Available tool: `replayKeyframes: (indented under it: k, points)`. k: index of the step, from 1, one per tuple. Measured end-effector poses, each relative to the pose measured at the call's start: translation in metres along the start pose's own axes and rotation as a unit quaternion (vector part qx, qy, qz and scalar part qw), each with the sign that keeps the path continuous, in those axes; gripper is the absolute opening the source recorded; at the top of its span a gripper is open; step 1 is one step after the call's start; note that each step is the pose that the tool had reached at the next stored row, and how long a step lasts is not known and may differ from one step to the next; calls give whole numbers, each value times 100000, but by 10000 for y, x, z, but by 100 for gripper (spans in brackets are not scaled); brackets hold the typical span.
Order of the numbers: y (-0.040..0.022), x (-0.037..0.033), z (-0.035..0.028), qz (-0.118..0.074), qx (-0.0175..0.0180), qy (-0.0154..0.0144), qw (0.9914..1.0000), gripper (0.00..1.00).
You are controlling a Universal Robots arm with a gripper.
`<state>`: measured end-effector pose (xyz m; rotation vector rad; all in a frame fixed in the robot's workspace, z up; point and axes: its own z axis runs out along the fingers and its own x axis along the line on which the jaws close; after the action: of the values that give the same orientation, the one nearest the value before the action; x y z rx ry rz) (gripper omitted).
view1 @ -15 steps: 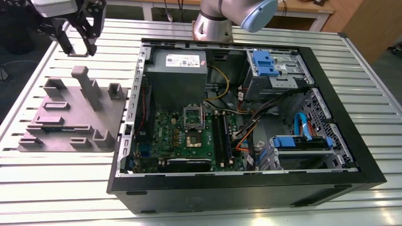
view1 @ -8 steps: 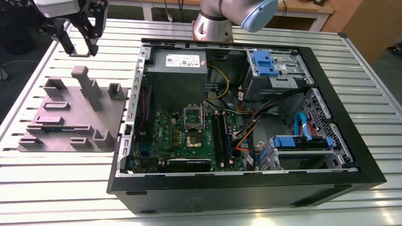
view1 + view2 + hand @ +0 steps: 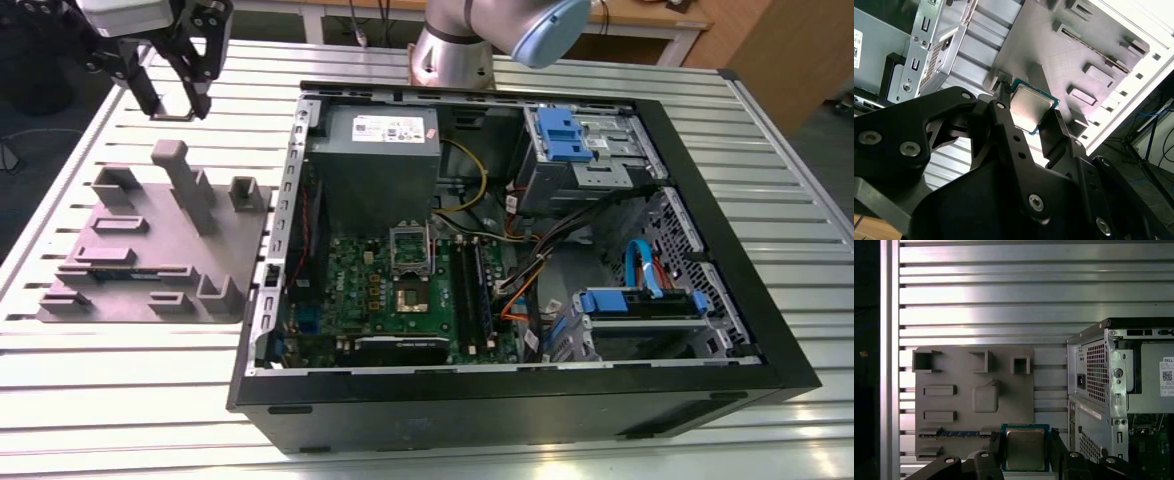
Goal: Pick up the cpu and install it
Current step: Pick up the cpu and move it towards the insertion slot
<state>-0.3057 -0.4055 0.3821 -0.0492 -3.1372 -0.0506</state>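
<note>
The cpu (image 3: 1025, 447) is a small square chip with a silver-grey top and a thin teal rim. It sits clamped between my gripper's (image 3: 1025, 456) two black fingers, seen in both wrist views. In the second wrist view the cpu (image 3: 1032, 107) sits tilted in the gripper (image 3: 1029, 114), above the grey moulded tray (image 3: 1069, 50). In the exterior view the gripper (image 3: 168, 98) hangs in the air at the upper left, beyond the tray's (image 3: 147, 250) far end and to the left of the open computer case (image 3: 287, 300).
Inside the case lies a green motherboard with its socket (image 3: 411, 296) near the middle. A grey power supply box (image 3: 380, 150) sits behind it, with blue drive bays (image 3: 581, 140) and cables to the exterior view's right. The ribbed metal table (image 3: 120, 400) carries everything.
</note>
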Motion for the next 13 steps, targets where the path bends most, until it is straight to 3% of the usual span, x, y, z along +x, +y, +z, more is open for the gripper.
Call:
replayKeyframes:
  k: [13]
  points:
    - [2, -57, 0, 6, -3, -5, 100000, 47]
